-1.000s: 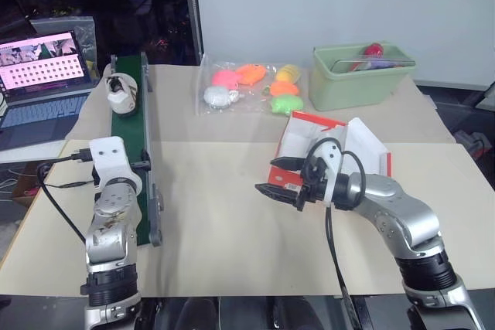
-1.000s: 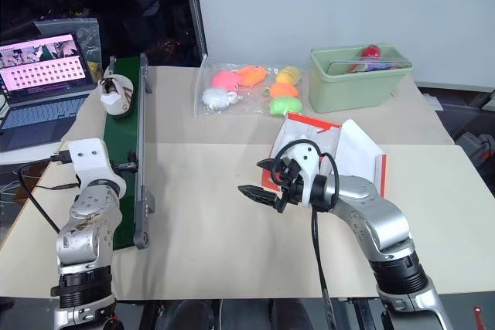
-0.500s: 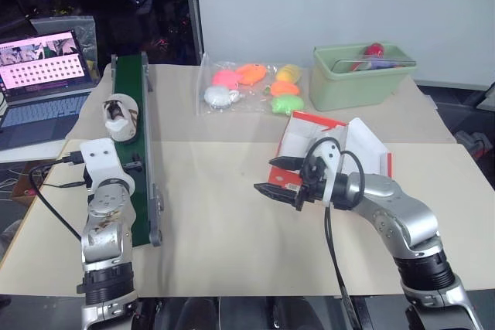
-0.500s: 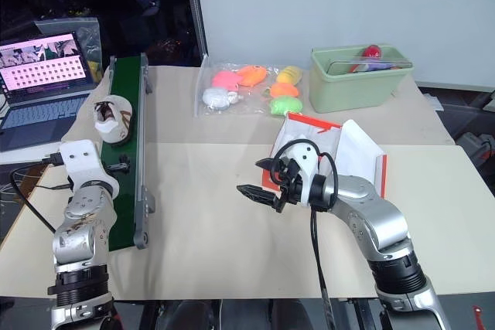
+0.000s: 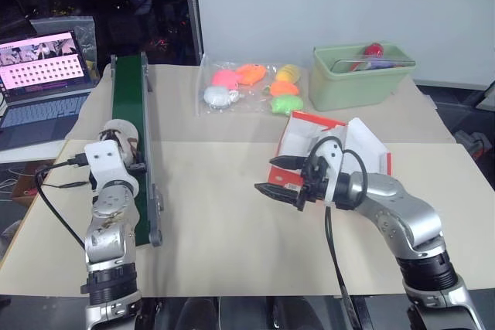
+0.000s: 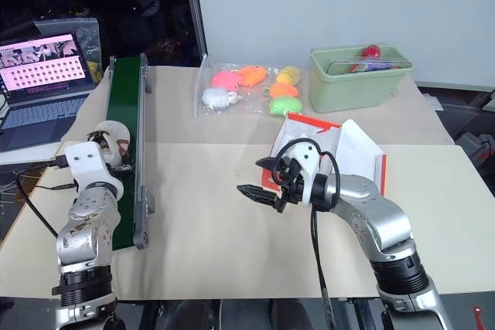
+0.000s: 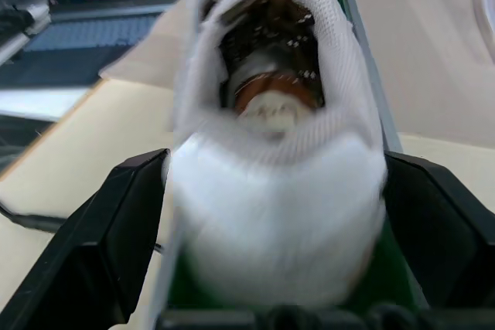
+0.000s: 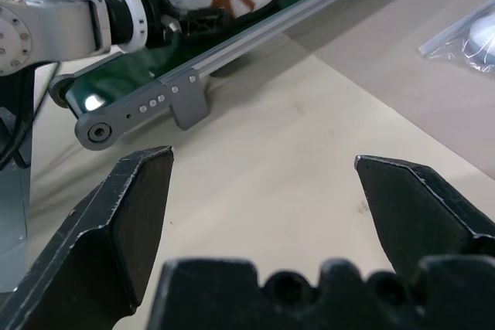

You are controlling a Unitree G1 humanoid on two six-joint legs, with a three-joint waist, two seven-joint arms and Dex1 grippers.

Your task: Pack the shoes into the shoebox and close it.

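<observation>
At nine o'clock we see the left gripper (image 7: 271, 214) fingers around a shoe (image 7: 274, 160) on the green conveyor (image 5: 128, 98), right gripper (image 5: 278, 181) spread wide at centre, shoebox (image 5: 363, 144) at three o'clock.

The shoe (image 7: 274, 191) is white with dark brown speckled laces, on a dark green belt (image 5: 128, 106). The shoebox (image 5: 340, 144) is red-orange outside, white inside.

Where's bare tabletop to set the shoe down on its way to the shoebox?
Widest bare patch: table between the green conveyor and the right gripper. A bare strip also runs between the toy bag and that patch. Crowded: the back edge, with toy bag and green bin, and around the shoebox. The shoe sits between the left gripper's fingers.
</observation>
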